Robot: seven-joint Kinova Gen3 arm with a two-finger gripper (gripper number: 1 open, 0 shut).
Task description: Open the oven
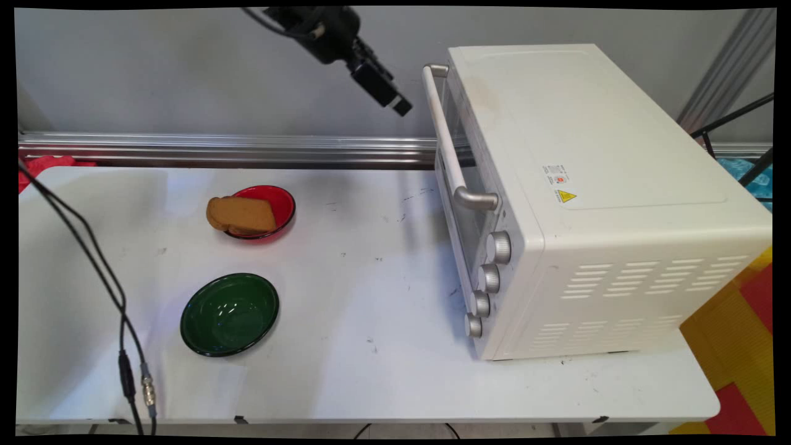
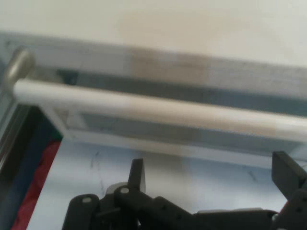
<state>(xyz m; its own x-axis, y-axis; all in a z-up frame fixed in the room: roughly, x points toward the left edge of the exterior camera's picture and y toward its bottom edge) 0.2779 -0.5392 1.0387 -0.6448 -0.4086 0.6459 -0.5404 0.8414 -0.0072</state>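
White toaster oven (image 1: 593, 204) sits on the table (image 1: 371, 371) at 3 o'clock. Its door handle (image 2: 144, 108) is just ahead of the black gripper (image 2: 211, 175), whose fingers are wide apart and hold nothing.

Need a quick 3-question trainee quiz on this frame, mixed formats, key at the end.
1. True or false: the slice of bread lies on the green plate.
2. Multiple choice: the gripper is nearest to which part of the toaster oven? A) the knobs B) the door handle C) the side vents
3. Fill in: in the hand view, the jaws stand ____, with the handle bar across the picture above them.

Key: 1 false, the bread is on the red plate; 2 B; 3 open.
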